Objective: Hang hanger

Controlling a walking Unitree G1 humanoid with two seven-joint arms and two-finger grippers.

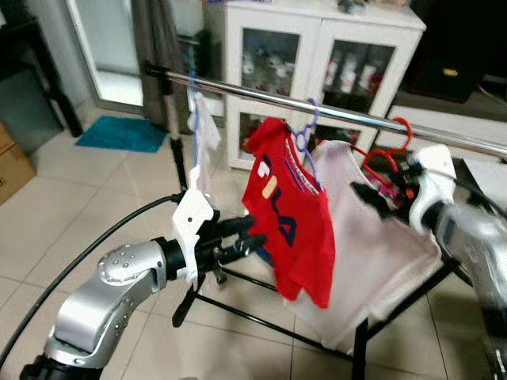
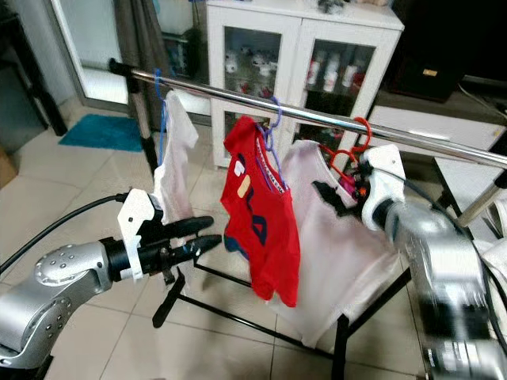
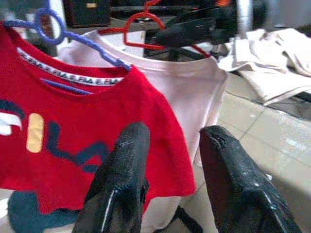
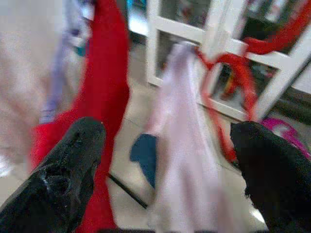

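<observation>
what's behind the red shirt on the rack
Right behind the red shirt hangs a pale pink shirt on a red hanger, its near shoulder covered. Farther back stands a white glass-door cabinet; the shirt covers its lower part.

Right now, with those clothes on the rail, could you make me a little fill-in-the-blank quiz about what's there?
1. The red T-shirt hangs on a ____ hanger.
2. The pale pink shirt hangs on a ____ hanger.
3. The fingers of the right gripper are ____.
4. Behind the metal rail stands a white ____ with glass doors.

Missing words: purple; red; open; cabinet
</observation>
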